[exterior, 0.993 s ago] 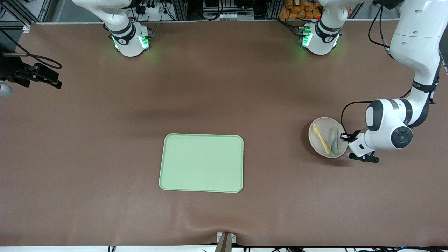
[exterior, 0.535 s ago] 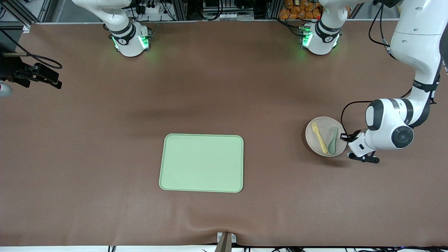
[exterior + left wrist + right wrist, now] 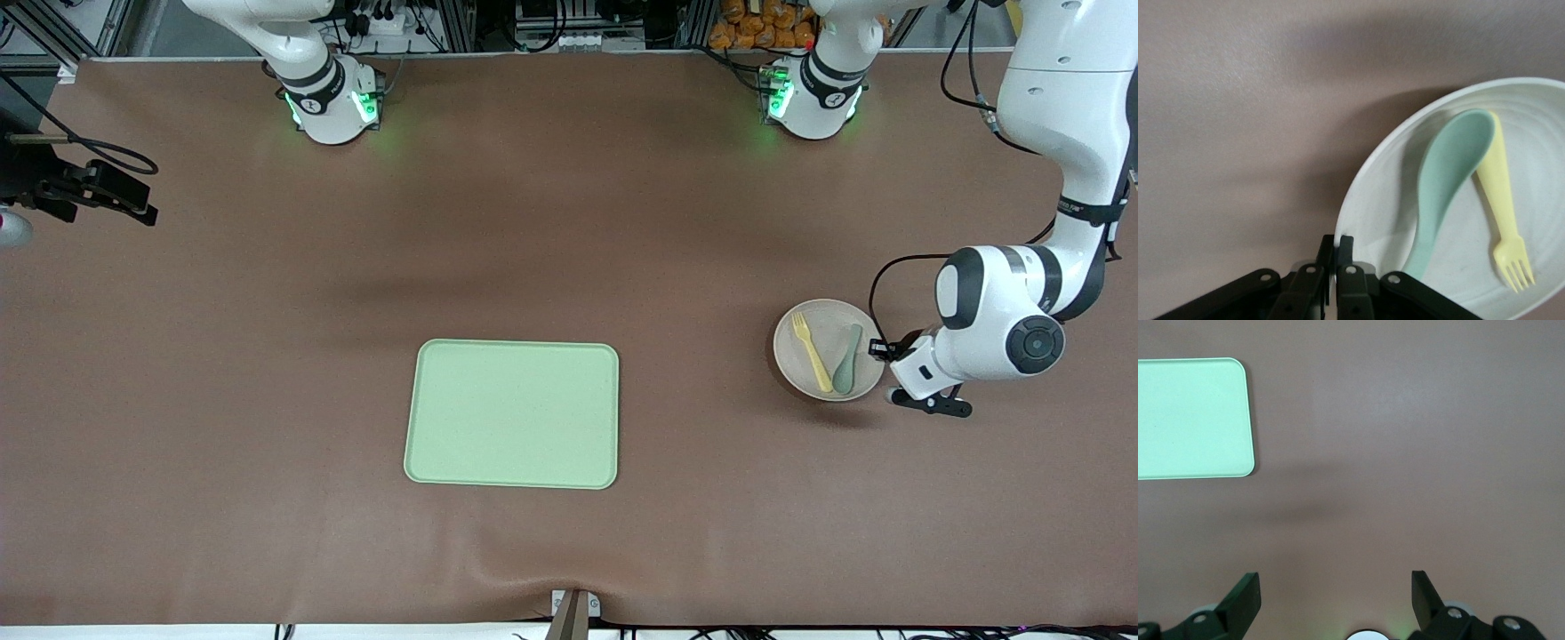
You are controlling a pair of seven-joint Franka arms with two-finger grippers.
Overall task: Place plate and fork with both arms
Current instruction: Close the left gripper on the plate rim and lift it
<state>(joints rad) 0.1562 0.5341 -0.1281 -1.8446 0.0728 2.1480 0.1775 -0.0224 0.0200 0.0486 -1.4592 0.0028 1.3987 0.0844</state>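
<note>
Black fingers (image 3: 1345, 250) of the left pincer (image 3: 883, 366) are pinched tight on the rim of the plate (image 3: 813, 333), at the edge toward the left arm's end of the bench (image 3: 569, 222). On that pale plate lie the fork (image 3: 812, 349), yellow, and a grey-green spoon (image 3: 847, 358) just beside it, the fork's handle end touching the spoon's bowl. Out toward the middle sits a light-green tray (image 3: 512, 414), well apart from the plate and nearer the front camera. Over at the right arm's end, the right pincer (image 3: 1335, 595) waits above bare brown bench, fingers spread wide, gripping nothing.
</note>
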